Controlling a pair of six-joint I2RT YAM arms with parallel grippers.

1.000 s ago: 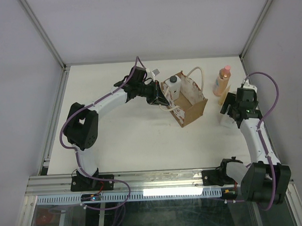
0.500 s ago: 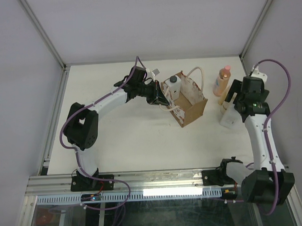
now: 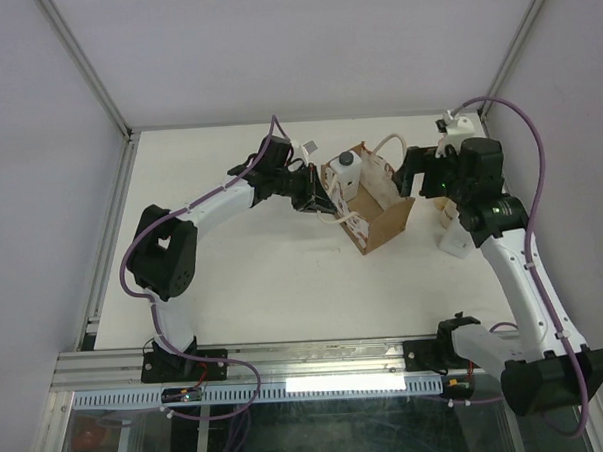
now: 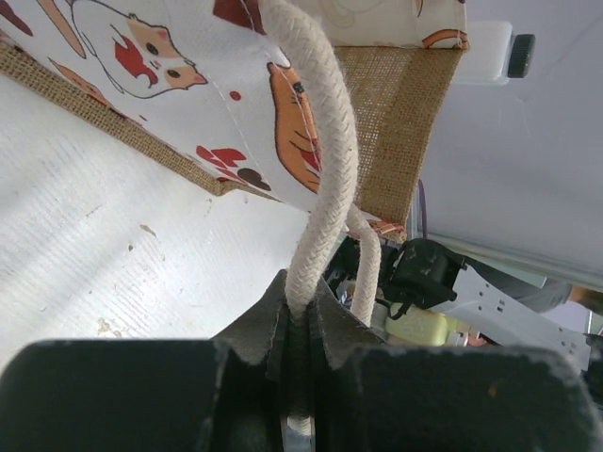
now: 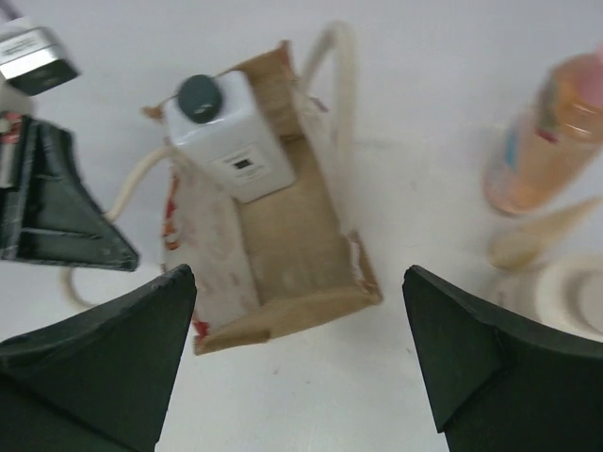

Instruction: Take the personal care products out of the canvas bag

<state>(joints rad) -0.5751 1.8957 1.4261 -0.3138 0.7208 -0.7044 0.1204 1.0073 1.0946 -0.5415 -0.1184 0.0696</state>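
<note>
A white bottle (image 3: pixel 452 237) sits on the table (image 3: pixel 264 278) near its right edge, partly under the right arm. Farther back, right of centre, the canvas bag (image 3: pixel 386 217) stands open with a dark-capped bottle (image 5: pixel 236 132) upright in its far-left end. The left gripper (image 4: pixel 300 311), on the bag's left, is clamped on its cream loop handle (image 4: pixel 320 169). The right gripper (image 5: pixel 297 273) hovers over the bag, jaws spread wide and empty. A peach-orange bottle (image 5: pixel 551 141) stands toward the far right corner.
</note>
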